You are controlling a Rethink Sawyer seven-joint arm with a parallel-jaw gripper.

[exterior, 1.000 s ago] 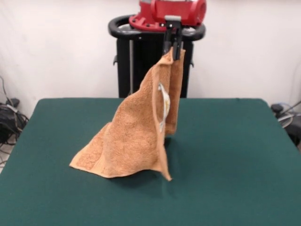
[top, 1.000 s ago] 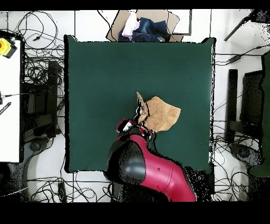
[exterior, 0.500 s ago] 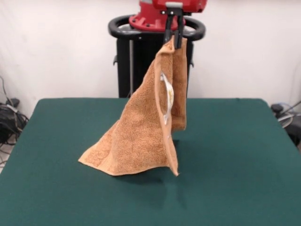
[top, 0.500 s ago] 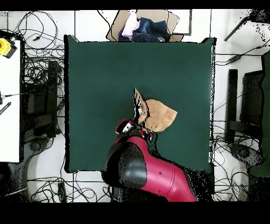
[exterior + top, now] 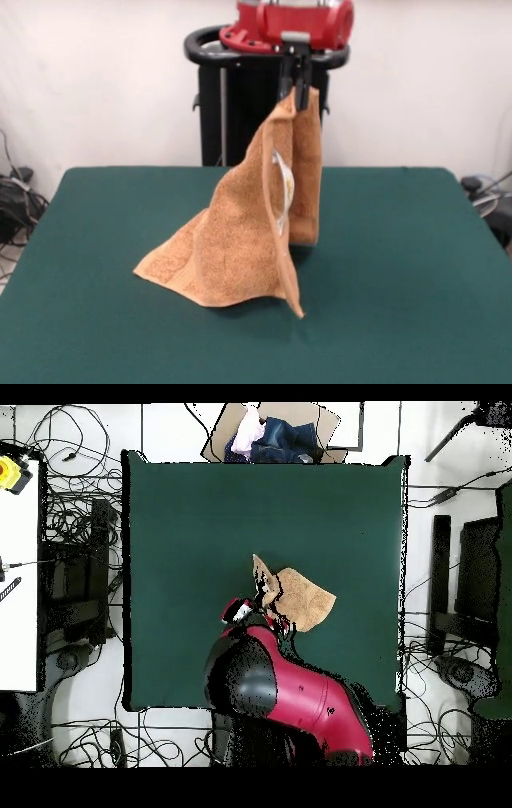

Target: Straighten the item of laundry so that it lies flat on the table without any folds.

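The gripper [image 5: 294, 90], at the end of the red and black arm [image 5: 285, 694], pinches the top corner of the orange-tan towel [image 5: 240, 232] and holds it high above the dark green table [image 5: 400, 264]. The cloth hangs from that pinch in a tall drape, folded back on itself: one layer falls straight down on the far side, the other fans out toward the camera in the front view. Its lower edge (on the picture's left in the front view) rests on the felt, spread into a wide skirt, while the pointed corner on the right reaches the table as well. A small white tag [image 5: 282, 188] with yellow print shows along the vertical fold. From overhead, the towel [image 5: 300, 597] sits near the middle of the table [image 5: 180, 534], just beyond the arm's wrist. Past the far table edge lies a cardboard box of clothes [image 5: 272, 434].
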